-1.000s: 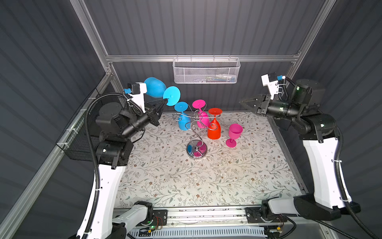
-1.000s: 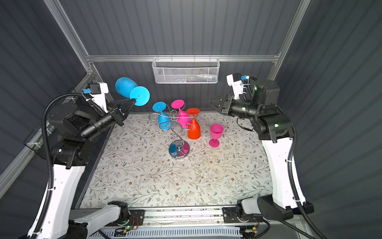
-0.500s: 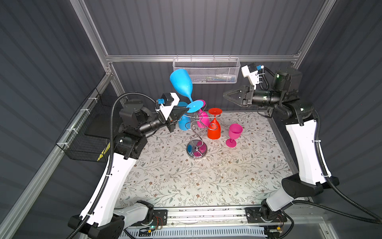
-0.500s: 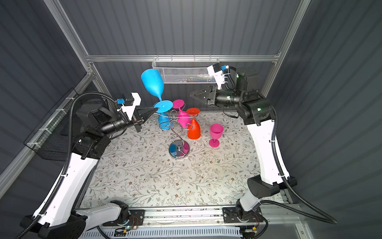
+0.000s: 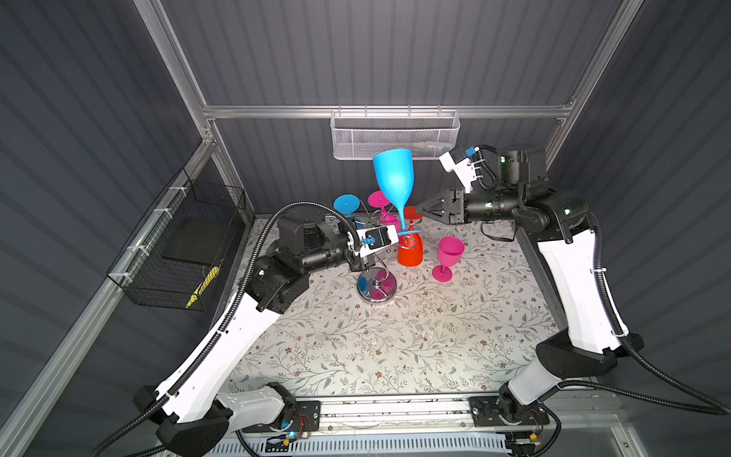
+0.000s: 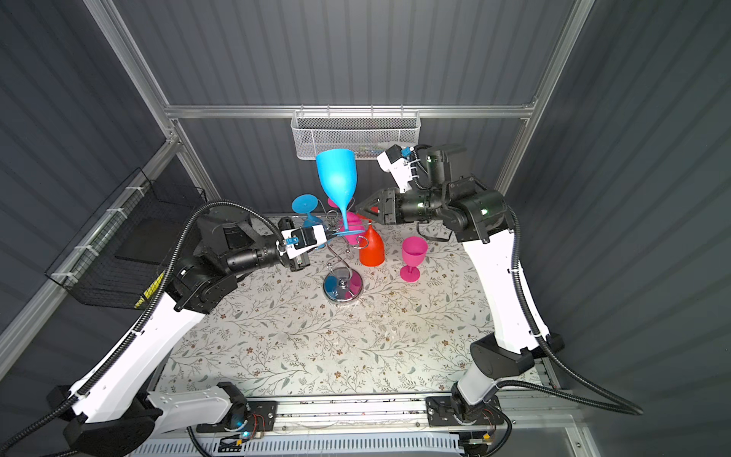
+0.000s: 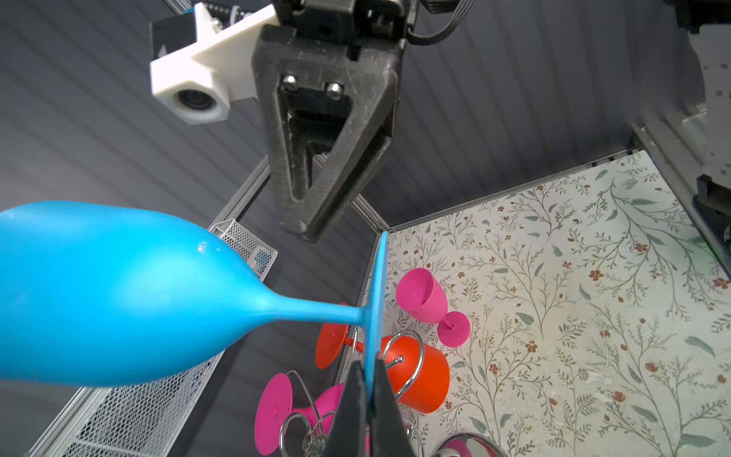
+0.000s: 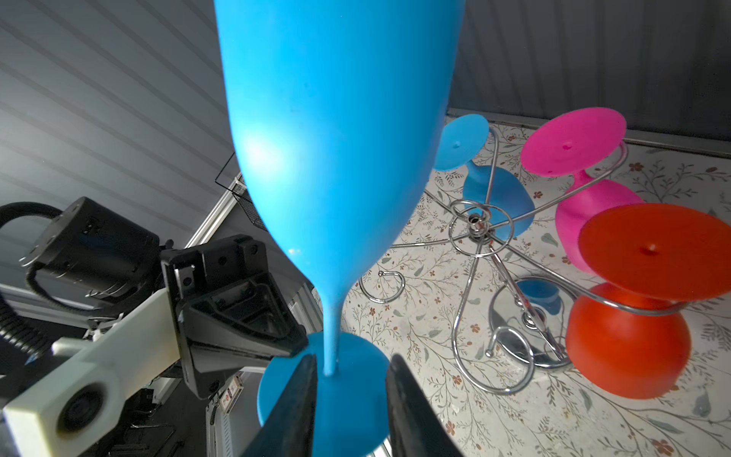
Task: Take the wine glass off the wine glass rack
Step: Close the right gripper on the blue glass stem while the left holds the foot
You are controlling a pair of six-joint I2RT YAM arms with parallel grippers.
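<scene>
Plastic, I'd guess: light, stiff blue glass (image 5: 393,178), frame centre; left gripper (image 7: 370,389) pinches its foot; right gripper (image 8: 350,380), open, is still short of the stem.

No lettering, label, brand or number could be read anywhere in the frames; a small tag under the left arm was too blurred to decipher.

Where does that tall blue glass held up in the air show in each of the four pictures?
In a top view: the tall blue glass stands upright, centre back, above the rack.
In a top view: same place.
Left wrist view: large, lying across the left.
Right wrist view: fills the upper middle.
Shared landmark: the orange glass.
</scene>
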